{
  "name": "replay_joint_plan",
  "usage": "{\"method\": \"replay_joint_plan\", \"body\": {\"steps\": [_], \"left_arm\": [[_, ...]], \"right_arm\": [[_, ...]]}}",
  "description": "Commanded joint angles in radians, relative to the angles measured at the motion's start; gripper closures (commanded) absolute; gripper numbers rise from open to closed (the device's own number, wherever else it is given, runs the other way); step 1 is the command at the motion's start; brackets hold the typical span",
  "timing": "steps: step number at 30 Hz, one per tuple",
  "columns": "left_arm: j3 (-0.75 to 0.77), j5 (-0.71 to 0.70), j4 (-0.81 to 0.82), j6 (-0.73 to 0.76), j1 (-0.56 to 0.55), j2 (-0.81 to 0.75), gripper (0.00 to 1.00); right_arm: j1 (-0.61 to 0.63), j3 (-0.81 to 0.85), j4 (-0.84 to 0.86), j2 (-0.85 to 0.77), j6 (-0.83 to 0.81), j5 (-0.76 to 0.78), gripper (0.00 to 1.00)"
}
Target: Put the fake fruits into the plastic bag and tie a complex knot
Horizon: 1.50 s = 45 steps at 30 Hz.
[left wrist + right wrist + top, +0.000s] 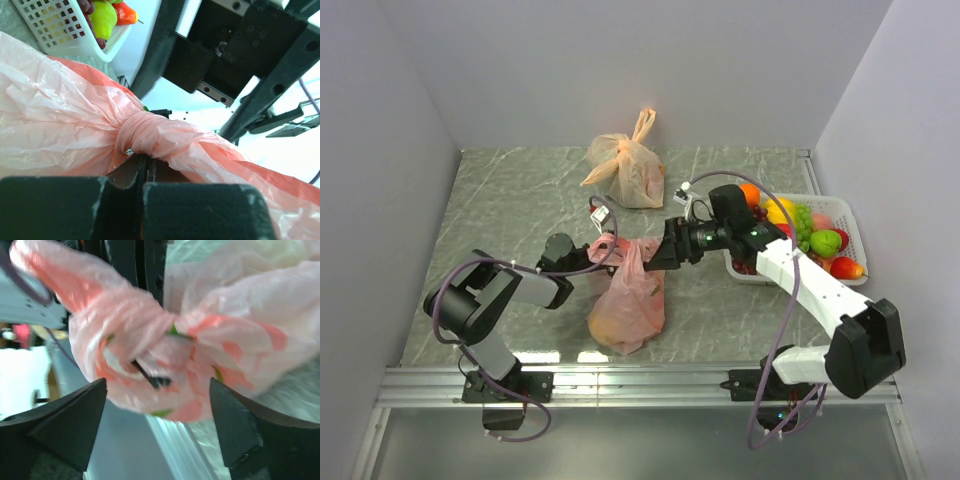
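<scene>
Overhead view, left to right: the left arm reaches from its base across the grey marbled worktop (pixel 520 210) toward the centre. Its left end effector (pixel 588 262) is closed, the fingers pressed together with no gap, nipping the film of the plastic bag (pixel 625 305) at its gathered neck. The bag lies near the front edge between the two arms. It is pink-red and translucent, and an orange rounded shape shows through its lower part. In the left wrist view the left end effector (pixel 145 175) fills the lower edge, its jaws meeting along one seam. The knot (pixel 140 135), a tight twisted wrap of the bag's own film, sits right at the fingertips, with the bag's body (pixel 50 120) bulging to the left and a flat tail of film running off to the right. In the right wrist view the right end effector (pixel 157 407) stands wide open. Its two dark fingers (pixel 75 425) are set well apart on either side of the knot (pixel 140 350) and grip nothing; the view is blurred, so light contact with the film cannot be ruled out. Small green patches show among the folds. In the overhead view the right end effector (pixel 660 248) sits just beside the bag's neck. Farther right, a white lattice basket (pixel 850 215) near the worktop's right edge holds the remaining fake fruits (pixel 800 225), among them orange, yellow, green and red pieces. At the rear centre, well apart from the arms, stands a pale orange bag (pixel 625 170) with its handles tied upright.
</scene>
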Motion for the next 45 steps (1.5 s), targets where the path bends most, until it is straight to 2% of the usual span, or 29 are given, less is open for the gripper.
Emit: {"method": "replay_joint_plan", "body": {"steps": [1,5,6,9,16,21,30,32,35,36,39,40,45], "left_arm": [[0.040,-0.013,0.239,-0.032,0.002,0.012,1.00],[0.045,-0.021,0.229,-0.057,0.001,0.015,1.00],[0.049,-0.024,0.229,-0.064,-0.002,0.015,1.00],[0.065,-0.037,0.226,-0.093,-0.013,0.016,1.00],[0.089,-0.064,0.166,-0.150,-0.038,0.009,0.99],[0.089,-0.070,0.164,-0.164,-0.041,0.009,1.00],[0.078,-0.083,0.172,-0.172,-0.047,-0.001,0.99],[0.077,-0.084,0.175,-0.175,-0.048,-0.004,1.00],[0.071,-0.084,0.161,-0.169,-0.048,-0.011,0.99],[0.065,-0.084,0.158,-0.164,-0.048,-0.012,0.98],[0.057,-0.087,0.146,-0.153,-0.044,-0.015,0.96],[0.055,-0.087,0.146,-0.152,-0.039,-0.017,0.96],[0.062,-0.075,0.147,-0.144,-0.019,-0.020,0.91]], "right_arm": [[-0.023,0.022,-0.120,-0.063,-0.147,0.028,0.17],[-0.031,-0.019,-0.100,-0.117,-0.142,0.005,0.40],[-0.029,-0.029,-0.087,-0.117,-0.129,-0.003,0.50],[-0.026,-0.046,-0.030,-0.092,-0.072,-0.041,0.58],[0.001,-0.053,0.097,-0.049,0.008,-0.021,0.61],[0.013,-0.032,0.118,-0.025,0.028,0.020,0.50],[0.038,0.000,0.151,0.017,0.068,0.017,0.48],[0.040,0.000,0.171,0.020,0.077,0.013,0.51],[0.040,-0.006,0.190,0.014,0.080,0.004,0.71],[0.040,-0.006,0.188,0.011,0.071,0.004,0.84],[0.041,-0.001,0.162,0.009,0.047,0.002,0.97],[0.040,0.000,0.148,0.006,0.040,0.002,1.00],[0.040,-0.016,0.131,-0.006,0.011,0.000,1.00]]}}
